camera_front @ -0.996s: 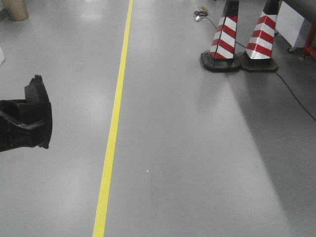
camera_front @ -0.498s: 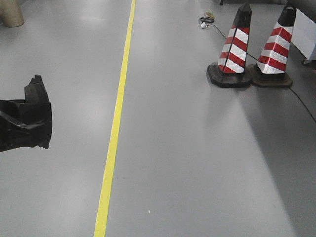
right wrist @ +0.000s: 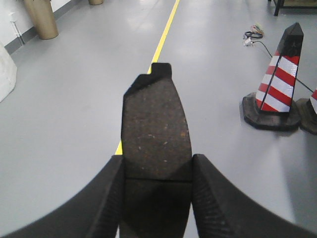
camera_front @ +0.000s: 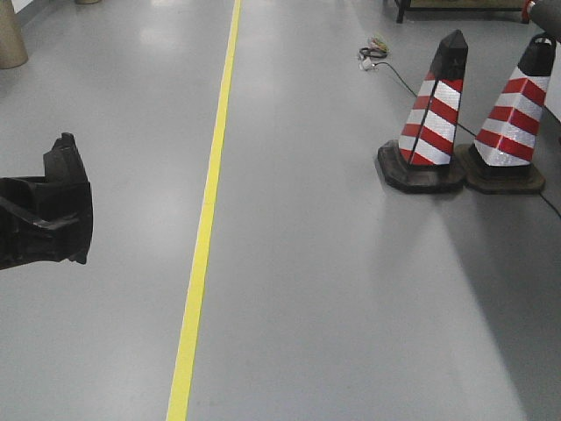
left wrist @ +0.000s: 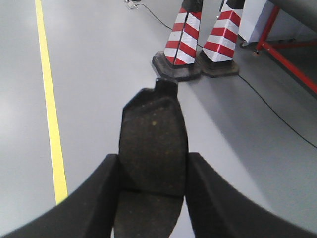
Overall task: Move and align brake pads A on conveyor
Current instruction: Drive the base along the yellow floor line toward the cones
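Between each gripper's jaws sits a brake pad, left gripper (left wrist: 151,198) clamping one (left wrist: 152,144), right gripper (right wrist: 154,198) another (right wrist: 155,131), while farther off the striped cones (camera_front: 434,118) have slid nearer, so the base is rolling, conveyor nowhere visible yet.

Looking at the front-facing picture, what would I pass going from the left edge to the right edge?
Black robot part → yellow floor line → first striped traffic cone → second striped traffic cone, all on the grey floor.
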Tool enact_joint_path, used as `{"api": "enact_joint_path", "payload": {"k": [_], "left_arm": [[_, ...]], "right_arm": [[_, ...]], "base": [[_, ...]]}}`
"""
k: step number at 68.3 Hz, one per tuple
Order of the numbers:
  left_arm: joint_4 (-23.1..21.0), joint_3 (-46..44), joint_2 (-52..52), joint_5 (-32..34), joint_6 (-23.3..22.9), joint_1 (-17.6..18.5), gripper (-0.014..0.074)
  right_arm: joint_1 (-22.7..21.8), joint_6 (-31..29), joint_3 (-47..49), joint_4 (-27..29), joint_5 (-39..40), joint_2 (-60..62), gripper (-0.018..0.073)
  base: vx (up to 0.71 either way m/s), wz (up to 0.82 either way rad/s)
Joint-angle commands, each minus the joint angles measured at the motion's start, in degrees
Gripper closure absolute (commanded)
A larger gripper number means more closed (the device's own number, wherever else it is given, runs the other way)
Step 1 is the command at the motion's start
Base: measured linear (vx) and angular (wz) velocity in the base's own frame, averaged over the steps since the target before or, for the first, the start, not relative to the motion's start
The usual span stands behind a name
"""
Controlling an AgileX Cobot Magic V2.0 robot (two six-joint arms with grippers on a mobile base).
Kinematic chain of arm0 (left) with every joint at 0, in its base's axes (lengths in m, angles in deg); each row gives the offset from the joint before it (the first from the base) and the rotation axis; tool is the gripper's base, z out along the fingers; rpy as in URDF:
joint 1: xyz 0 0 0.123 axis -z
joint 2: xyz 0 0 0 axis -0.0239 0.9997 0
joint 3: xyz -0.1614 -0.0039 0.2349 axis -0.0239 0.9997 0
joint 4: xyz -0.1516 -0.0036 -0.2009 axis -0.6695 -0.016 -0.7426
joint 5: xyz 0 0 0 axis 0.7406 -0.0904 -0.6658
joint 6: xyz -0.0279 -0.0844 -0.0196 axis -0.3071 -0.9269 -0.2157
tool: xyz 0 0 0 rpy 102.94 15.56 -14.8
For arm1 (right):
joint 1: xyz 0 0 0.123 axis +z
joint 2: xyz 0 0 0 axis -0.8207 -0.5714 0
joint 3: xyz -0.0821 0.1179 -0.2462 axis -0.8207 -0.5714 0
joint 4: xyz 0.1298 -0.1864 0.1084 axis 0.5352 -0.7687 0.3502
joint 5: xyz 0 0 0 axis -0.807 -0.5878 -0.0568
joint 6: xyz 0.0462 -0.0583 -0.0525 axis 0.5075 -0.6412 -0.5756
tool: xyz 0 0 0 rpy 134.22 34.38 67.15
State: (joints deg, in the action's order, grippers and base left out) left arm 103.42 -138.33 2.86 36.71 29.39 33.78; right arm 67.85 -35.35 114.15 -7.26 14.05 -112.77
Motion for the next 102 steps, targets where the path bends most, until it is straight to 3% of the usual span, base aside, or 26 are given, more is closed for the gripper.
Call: {"api": "enact_joint_path", "payload": {"k": [1,102], "left_arm": [[1.0,-1.7,-0.6,4.5,-0.5,0.2,0.0478],[1.0,-1.7,-0.6,4.3,-0.5,0.2,0.0478]], "right_arm": [[-0.2,-0.5,1.7,-0.4,5.1,-0.1,0.0464],[-0.2,-0.5,1.7,-0.4,5.1,-0.1,0.0464]], "base": [[0.61,0.0],[0.55,-0.05]]}}
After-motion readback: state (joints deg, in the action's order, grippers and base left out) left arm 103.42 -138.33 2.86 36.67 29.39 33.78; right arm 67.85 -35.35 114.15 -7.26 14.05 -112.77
